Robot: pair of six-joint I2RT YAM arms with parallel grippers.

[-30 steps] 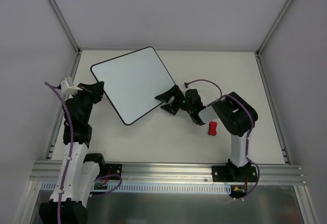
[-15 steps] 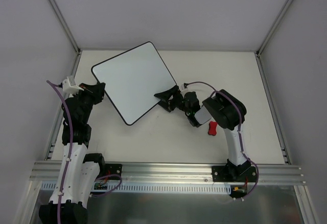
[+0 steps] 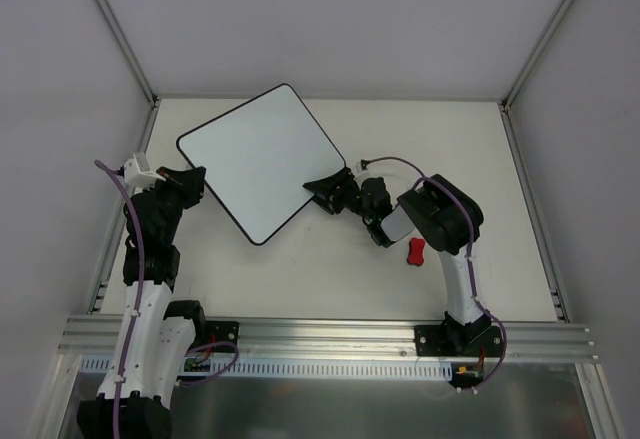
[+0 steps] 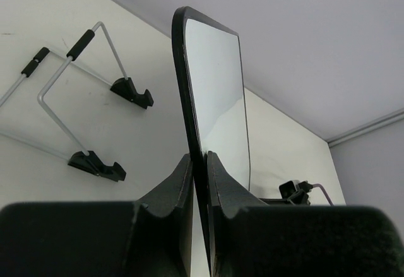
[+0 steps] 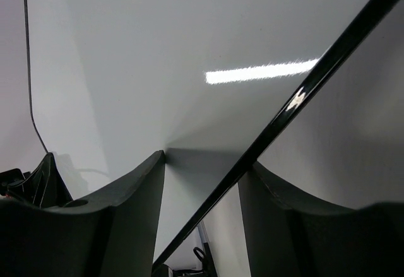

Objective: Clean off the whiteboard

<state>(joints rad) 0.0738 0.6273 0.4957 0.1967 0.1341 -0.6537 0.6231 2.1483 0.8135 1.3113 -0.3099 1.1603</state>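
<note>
Top external view: I have the whiteboard (image 3: 262, 164) lifted and tilted between the two arms, one corner pointing toward the back wall. Its face reads plain white inside the black border.

Left gripper (image 3: 198, 179): jaws drawn in tight on the board's left edge. Left wrist cam confirms it: the board's black rim rises edge-on straight out from between the two fingers (image 4: 180, 185), with both pads pressed against it and no gap showing. The board's white face lies on the right-hand side of that pinch.

Right gripper (image 3: 326, 188): sits at the board's opposite edge, jaws partway apart and straddling it. On the right wrist cam the black rim runs diagonally through the gap. One finger lies over the white face, the other just beyond the rim. I can't tell whether either pad actually bears on the board, so I'm not calling it a grip.

Red eraser (image 3: 416, 251) lies on the table (image 3: 470, 149), to the right of the right fingers near that arm's elbow, well apart from the board.
</note>
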